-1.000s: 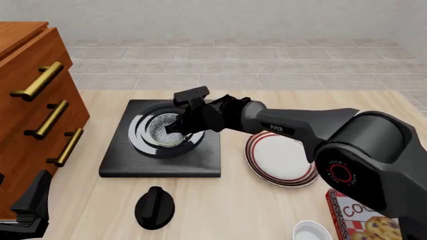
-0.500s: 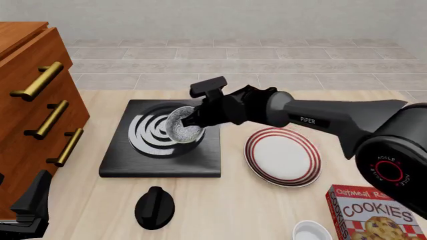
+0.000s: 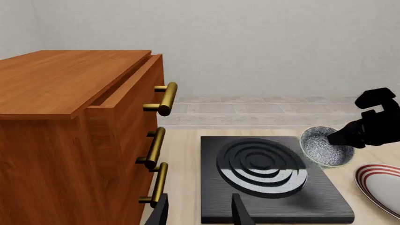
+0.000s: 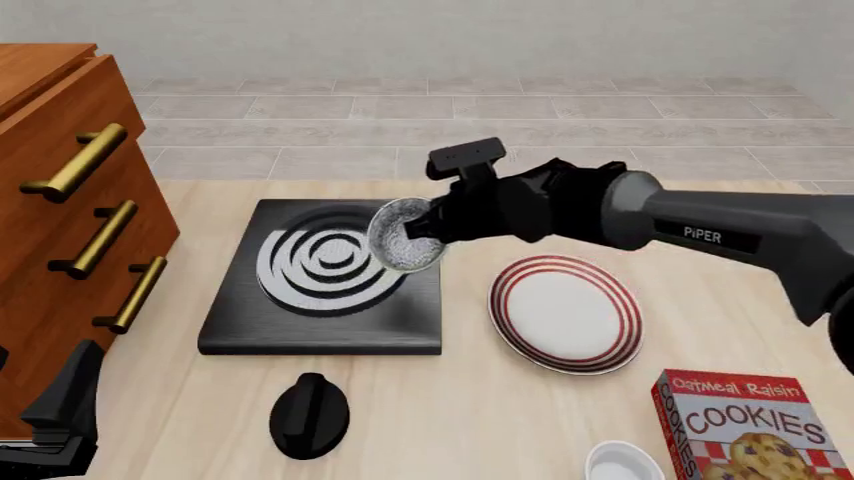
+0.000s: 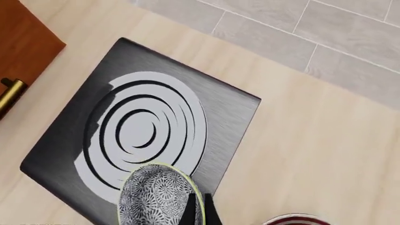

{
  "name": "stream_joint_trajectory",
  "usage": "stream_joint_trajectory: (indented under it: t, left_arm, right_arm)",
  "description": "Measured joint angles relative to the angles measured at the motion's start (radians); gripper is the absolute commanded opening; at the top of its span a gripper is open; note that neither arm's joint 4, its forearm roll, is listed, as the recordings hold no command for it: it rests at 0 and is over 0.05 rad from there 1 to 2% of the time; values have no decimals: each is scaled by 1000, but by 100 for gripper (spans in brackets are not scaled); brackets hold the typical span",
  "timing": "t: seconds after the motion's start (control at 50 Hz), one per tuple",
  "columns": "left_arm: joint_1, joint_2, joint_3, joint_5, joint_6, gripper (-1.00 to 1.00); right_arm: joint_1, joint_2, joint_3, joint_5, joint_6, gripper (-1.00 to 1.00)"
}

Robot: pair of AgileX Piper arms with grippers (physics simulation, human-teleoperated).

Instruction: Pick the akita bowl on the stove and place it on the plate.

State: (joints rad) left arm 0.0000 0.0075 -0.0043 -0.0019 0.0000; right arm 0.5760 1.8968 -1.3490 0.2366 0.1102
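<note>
The akita bowl point(image 4: 404, 236), small and round with speckled grey-white inside and dark wall, hangs tilted above the flat black stove's point(image 4: 324, 281) right edge, its rim clamped in my right gripper point(image 4: 430, 232), short of the red-ringed white plate point(image 4: 566, 312); my left gripper point(image 3: 198, 212) idles, fingers apart

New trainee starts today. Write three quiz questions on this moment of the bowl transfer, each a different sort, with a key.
1. True or false: the akita bowl rests flat on the stove.
2. Which gripper holds the bowl? A) left gripper B) right gripper
3. Fill in: the box at the table's near right corner reads ____.

Key:
1. False; it is lifted and tilted, over the stove's right edge.
2. B; the left one is open, holding nothing.
3. Cookies, on the cookies box, near the red-ringed plate.
</note>
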Motion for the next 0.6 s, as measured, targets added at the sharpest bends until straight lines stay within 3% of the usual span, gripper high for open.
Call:
stream_joint_trajectory:
  t: [0.6]
  left_arm:
    - [0,0,0,0,0,100]
  right_arm:
    - [-65,-125,194,-100,47,-100]
